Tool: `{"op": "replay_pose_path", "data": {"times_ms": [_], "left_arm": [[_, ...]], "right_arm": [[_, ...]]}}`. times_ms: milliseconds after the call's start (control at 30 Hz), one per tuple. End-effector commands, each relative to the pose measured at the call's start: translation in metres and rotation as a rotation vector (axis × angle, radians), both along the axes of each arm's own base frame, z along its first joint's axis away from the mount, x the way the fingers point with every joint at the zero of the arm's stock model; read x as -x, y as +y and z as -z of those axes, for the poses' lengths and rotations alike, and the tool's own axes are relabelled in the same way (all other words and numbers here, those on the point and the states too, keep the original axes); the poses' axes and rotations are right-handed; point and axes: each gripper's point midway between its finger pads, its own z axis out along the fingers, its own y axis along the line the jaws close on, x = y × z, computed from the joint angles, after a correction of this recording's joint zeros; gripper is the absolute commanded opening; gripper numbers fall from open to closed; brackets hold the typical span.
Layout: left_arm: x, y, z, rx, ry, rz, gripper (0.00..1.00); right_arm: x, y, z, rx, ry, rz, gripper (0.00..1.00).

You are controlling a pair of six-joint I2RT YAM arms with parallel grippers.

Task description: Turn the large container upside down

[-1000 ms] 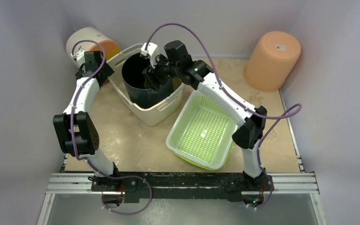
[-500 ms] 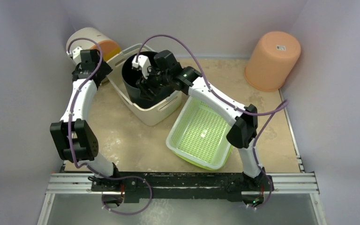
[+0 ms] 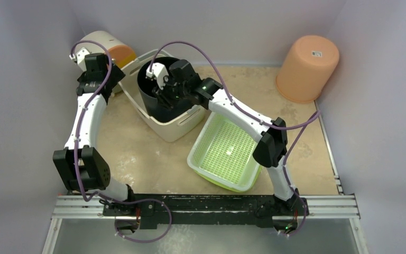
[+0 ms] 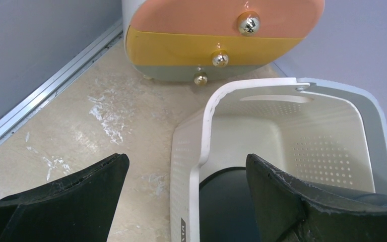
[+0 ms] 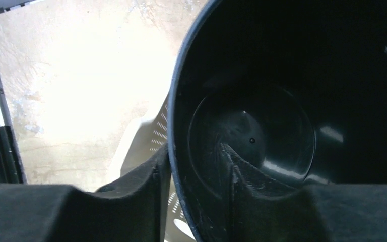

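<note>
On the beige stone-patterned table, left of centre toward the rear, stands a cream-beige rectangular plastic basket, mouth up. Inside it sits a black round plastic bucket. A lime-green perforated plastic tub lies just beside the basket's right front wall. An orange plastic bucket, upturned, occupies the rear right corner. A white rounded drawer cabinet sits rear left, behind the basket.
</note>
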Motion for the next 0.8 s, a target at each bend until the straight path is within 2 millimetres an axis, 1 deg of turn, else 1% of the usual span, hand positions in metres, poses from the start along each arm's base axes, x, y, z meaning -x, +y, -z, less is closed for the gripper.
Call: {"op": "replay_pose_path", "data": {"times_ms": [0, 33, 67, 100, 133, 167, 300, 367, 467, 567, 633, 767], "left_arm": [[-0.003, -0.005, -0.016, -0.008, -0.058, 0.032, 0.88], [-0.003, -0.004, -0.017, -0.010, -0.058, 0.033, 0.88], [-0.004, -0.004, -0.017, -0.011, -0.058, 0.033, 0.88], [-0.005, -0.004, -0.017, -0.013, -0.057, 0.033, 0.88], [-0.005, -0.004, -0.017, -0.015, -0.055, 0.034, 0.88], [-0.006, -0.003, -0.017, -0.018, -0.053, 0.035, 0.88], [-0.004, -0.001, -0.020, -0.033, -0.050, 0.029, 0.88], [-0.004, 0.000, -0.021, -0.040, -0.046, 0.027, 0.88], [-0.003, 0.002, -0.024, -0.049, -0.047, 0.022, 0.88], [-0.002, 0.003, -0.029, -0.060, -0.052, 0.018, 0.88], [-0.001, 0.005, -0.032, -0.068, -0.055, 0.014, 0.88], [-0.001, 0.007, -0.033, -0.083, -0.049, 0.007, 0.88]], "right_arm": [[-0.033, -0.014, 0.002, 0.044, -0.080, 0.130, 0.32], [-0.033, -0.014, 0.001, 0.042, -0.083, 0.121, 0.27], [-0.033, -0.013, 0.002, 0.039, -0.082, 0.112, 0.16], [-0.033, -0.012, 0.002, 0.031, -0.075, 0.100, 0.03], [-0.033, -0.010, -0.001, 0.016, -0.066, 0.083, 0.00], [-0.033, -0.009, -0.005, -0.003, -0.059, 0.072, 0.00], [-0.045, -0.011, -0.041, -0.119, -0.053, 0.056, 0.00], [-0.048, -0.013, -0.065, -0.184, -0.060, 0.038, 0.00], [-0.051, -0.018, -0.113, -0.318, -0.073, 0.008, 0.00], [-0.053, -0.031, -0.165, -0.452, -0.102, -0.017, 0.00], [-0.057, -0.047, -0.197, -0.536, -0.130, -0.022, 0.00], [-0.051, -0.071, -0.238, -0.635, -0.156, -0.056, 0.00]]}}
